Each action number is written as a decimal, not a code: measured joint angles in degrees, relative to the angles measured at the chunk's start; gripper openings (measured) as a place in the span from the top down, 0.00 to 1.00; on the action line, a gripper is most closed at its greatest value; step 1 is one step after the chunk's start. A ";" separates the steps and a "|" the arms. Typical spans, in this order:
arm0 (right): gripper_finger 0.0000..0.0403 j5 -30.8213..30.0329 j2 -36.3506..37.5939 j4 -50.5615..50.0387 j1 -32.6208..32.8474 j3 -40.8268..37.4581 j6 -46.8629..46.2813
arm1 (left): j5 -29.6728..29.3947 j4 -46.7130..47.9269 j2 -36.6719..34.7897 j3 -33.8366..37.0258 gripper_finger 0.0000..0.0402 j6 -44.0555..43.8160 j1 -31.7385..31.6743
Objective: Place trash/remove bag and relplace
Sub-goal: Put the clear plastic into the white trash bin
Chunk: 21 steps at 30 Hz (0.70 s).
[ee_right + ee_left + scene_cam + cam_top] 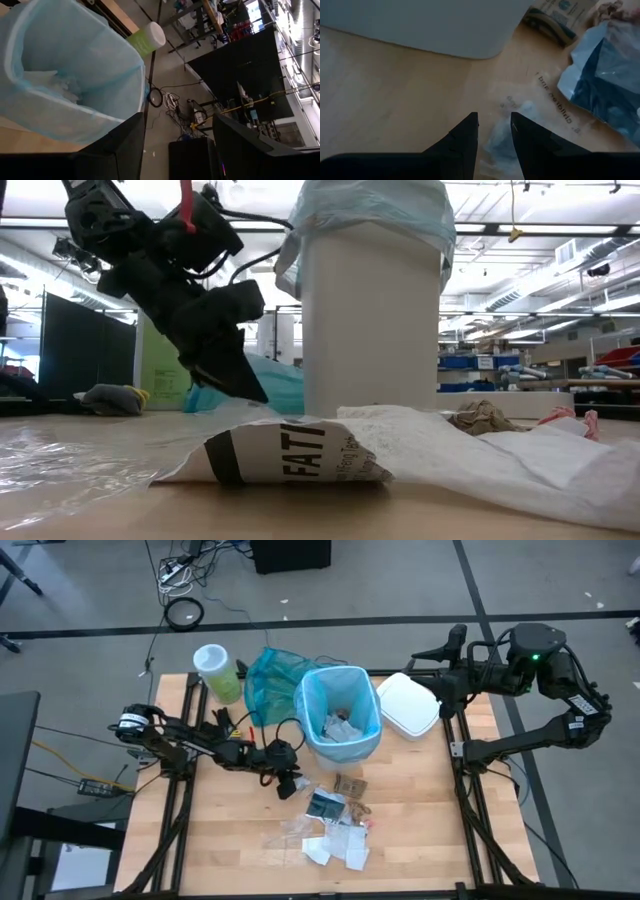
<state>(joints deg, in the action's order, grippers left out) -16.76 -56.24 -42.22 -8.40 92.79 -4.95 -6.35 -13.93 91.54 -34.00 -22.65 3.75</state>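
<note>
Hovering just off the bin's (341,712) 7 o'clock side, the left gripper (287,785) stands parted and empty. Trash (335,825) lies at its 4 o'clock, nearer this arm. The right gripper (175,145), parted, waits at the bin's 2 o'clock.

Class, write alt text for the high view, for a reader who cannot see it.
A white bin lined with a light sky-blue plastic bag stands mid-table, scraps already inside. The left claw, open, hovers over scattered paper and wrapper trash in front of the bin; the right claw waits open just right of the bin.
</note>
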 joint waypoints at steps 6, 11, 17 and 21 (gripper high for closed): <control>0.45 0.03 0.00 0.02 0.00 0.01 -0.68 | 2.16 -0.67 2.55 -0.05 0.69 -1.15 -0.03; 0.46 0.45 0.01 0.02 0.02 0.00 -1.57 | 2.36 -0.69 2.63 -0.07 0.80 -4.37 -0.71; 0.49 0.45 -0.01 0.01 0.01 0.00 -1.51 | 4.44 -1.90 2.65 -0.03 0.98 -5.16 -1.47; 0.51 0.45 0.00 0.03 0.02 0.00 -1.52 | 5.69 -2.26 2.05 0.04 0.99 -7.97 -1.57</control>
<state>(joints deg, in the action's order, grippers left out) -16.32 -56.24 -42.19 -8.38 92.79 -6.48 -0.66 -16.19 93.60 -33.95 -30.63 2.17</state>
